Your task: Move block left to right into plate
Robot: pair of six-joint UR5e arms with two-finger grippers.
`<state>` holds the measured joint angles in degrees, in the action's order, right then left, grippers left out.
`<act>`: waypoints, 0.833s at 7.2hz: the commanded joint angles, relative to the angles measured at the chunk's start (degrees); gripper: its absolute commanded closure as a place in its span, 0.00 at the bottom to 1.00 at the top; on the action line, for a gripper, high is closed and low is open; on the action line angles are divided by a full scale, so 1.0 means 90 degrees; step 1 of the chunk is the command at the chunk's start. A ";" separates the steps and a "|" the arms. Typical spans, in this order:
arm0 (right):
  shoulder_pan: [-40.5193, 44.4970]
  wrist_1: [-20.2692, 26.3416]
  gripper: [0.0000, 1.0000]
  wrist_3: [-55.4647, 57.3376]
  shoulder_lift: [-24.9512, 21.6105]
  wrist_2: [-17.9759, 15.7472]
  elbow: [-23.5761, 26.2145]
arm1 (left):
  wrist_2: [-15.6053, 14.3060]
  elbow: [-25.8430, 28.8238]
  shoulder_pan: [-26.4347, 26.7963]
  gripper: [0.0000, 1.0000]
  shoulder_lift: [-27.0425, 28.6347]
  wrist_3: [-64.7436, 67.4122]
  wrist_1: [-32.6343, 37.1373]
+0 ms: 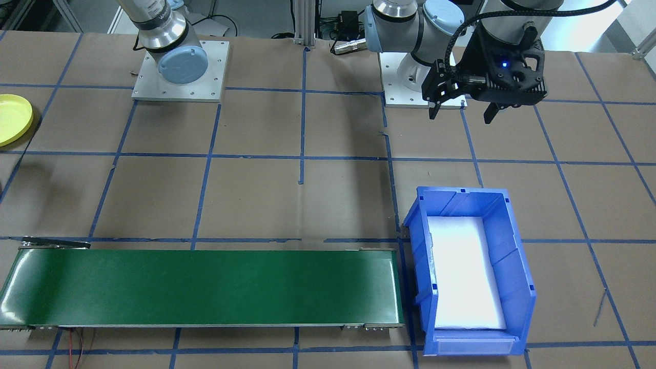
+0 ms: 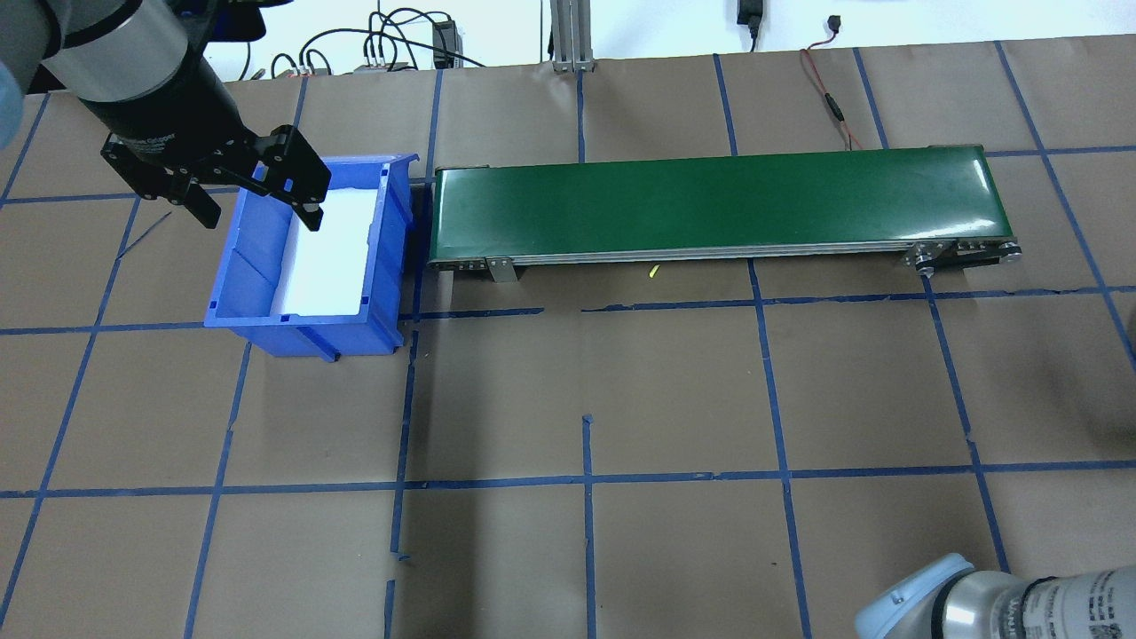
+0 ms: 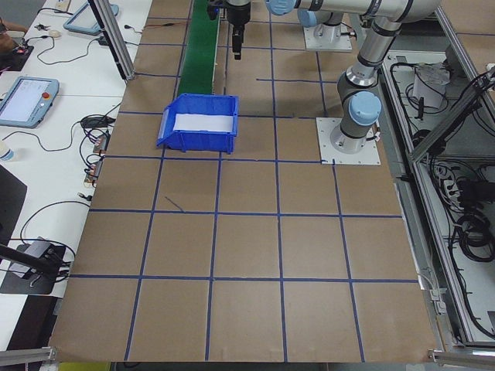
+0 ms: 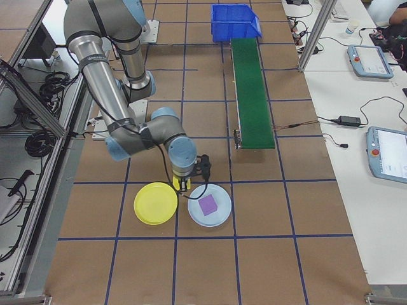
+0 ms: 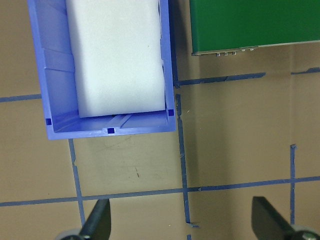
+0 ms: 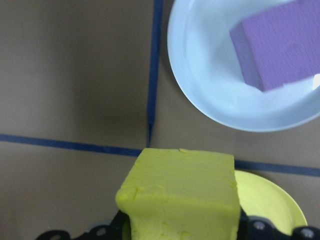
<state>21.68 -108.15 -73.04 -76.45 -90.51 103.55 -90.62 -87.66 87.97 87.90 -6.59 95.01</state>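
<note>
Right gripper [image 6: 182,235]: clamped on yellow block [image 6: 182,195]; left gripper [image 2: 257,200]: fingers spread, empty.
Right-wrist view alone shows purple block [image 6: 280,47] in pale-blue plate [image 6: 210,75]; yellow plate [image 6: 272,205] beneath.

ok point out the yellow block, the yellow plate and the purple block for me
yellow block [image 6: 182,192]: right wrist view, on its top face.
yellow plate [image 4: 155,203]: exterior right view, on its flat centre.
purple block [image 4: 208,204]: exterior right view, on its top face, in the pale blue plate.

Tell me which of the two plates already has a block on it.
The pale blue plate, holding the purple block. The yellow plate beside it is bare; the yellow block sits in the right gripper.
</note>
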 commanded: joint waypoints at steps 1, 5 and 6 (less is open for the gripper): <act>-0.0778 -0.0384 0.24 -0.0634 0.0270 -0.0041 0.0348 | 0.0000 -0.0006 0.0001 0.00 -0.0001 0.0000 0.0000; -0.0779 -0.0454 0.00 -0.0264 0.0243 -0.0061 0.0291 | 0.0000 -0.0006 0.0001 0.00 -0.0001 0.0000 0.0000; -0.0682 -0.0405 0.00 -0.0253 0.0165 -0.0061 0.0214 | 0.0000 -0.0006 0.0001 0.00 -0.0001 -0.0010 0.0000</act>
<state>14.88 -112.25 -75.93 -74.22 -91.13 106.21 -90.61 -87.71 87.99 87.89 -6.62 95.01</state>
